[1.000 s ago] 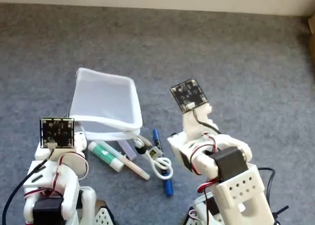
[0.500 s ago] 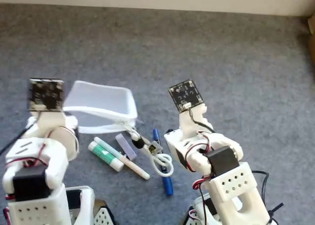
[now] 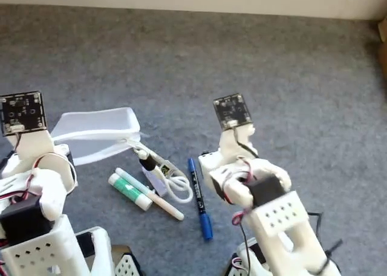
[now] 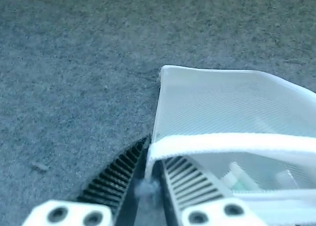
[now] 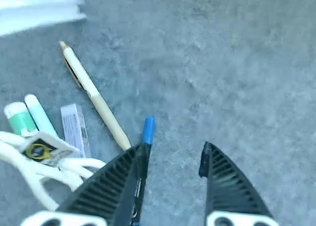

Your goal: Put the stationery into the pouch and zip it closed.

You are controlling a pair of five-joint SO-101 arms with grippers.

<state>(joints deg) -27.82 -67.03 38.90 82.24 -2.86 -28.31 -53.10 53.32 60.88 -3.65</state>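
The white mesh pouch (image 3: 97,131) lies at the left, and my left gripper (image 4: 148,154) is shut on its edge. In the left wrist view a green and white stick (image 4: 237,179) shows through the pouch (image 4: 222,107) mesh. On the carpet lie a green and white stick (image 3: 129,191), a cream pen (image 3: 162,202), a small grey eraser (image 5: 74,129) and a blue pen (image 3: 199,198). My right gripper (image 5: 173,159) hangs open just over the blue pen (image 5: 147,129), whose tip sits by one finger.
A white cord loop with a tag (image 3: 172,180) trails from the pouch's corner between the cream pen and the blue pen. Grey carpet (image 3: 290,64) stretches free to the far side and to the right.
My left arm has swung left, dragging the pouch and its cord loop with it. The cord has slid off the blue pen. My right arm has shifted only slightly.
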